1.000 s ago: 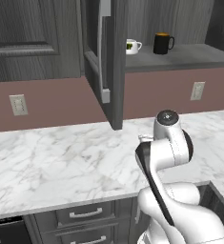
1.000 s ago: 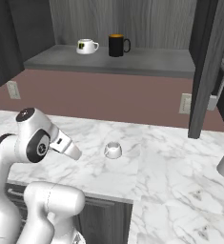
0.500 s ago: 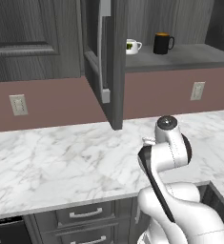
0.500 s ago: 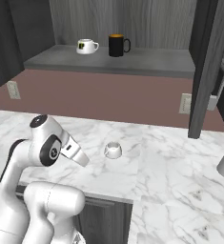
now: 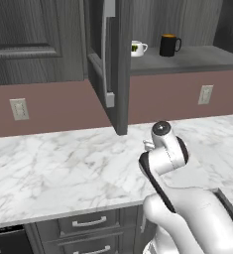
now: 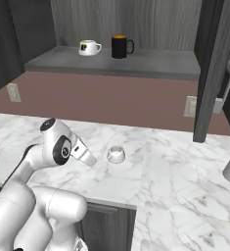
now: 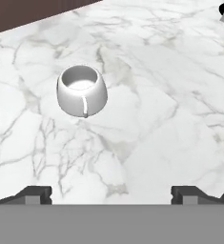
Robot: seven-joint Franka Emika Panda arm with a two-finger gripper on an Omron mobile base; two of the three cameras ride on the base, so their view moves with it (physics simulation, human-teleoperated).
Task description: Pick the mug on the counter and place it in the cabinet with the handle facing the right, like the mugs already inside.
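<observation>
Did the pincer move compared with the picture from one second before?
Yes. The open pincer went down and closer to the mug standing on the counter.

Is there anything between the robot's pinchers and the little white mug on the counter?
No. In the hand view, bare marble counter lies between the open gripper and the mug. Nothing is in the way.

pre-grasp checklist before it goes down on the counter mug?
1. Gripper open: ok, fingertips stand wide apart.
2. Gripper empty: ok.
3. Mug upright on the counter: ok, handle faces the hand camera.
4. Mug centred between the fingertips: not ok, it sits left of centre, still ahead.
5. Cabinet open: ok, door swung out.
6. Free shelf space beside the white mug and black mug: ok.
</observation>
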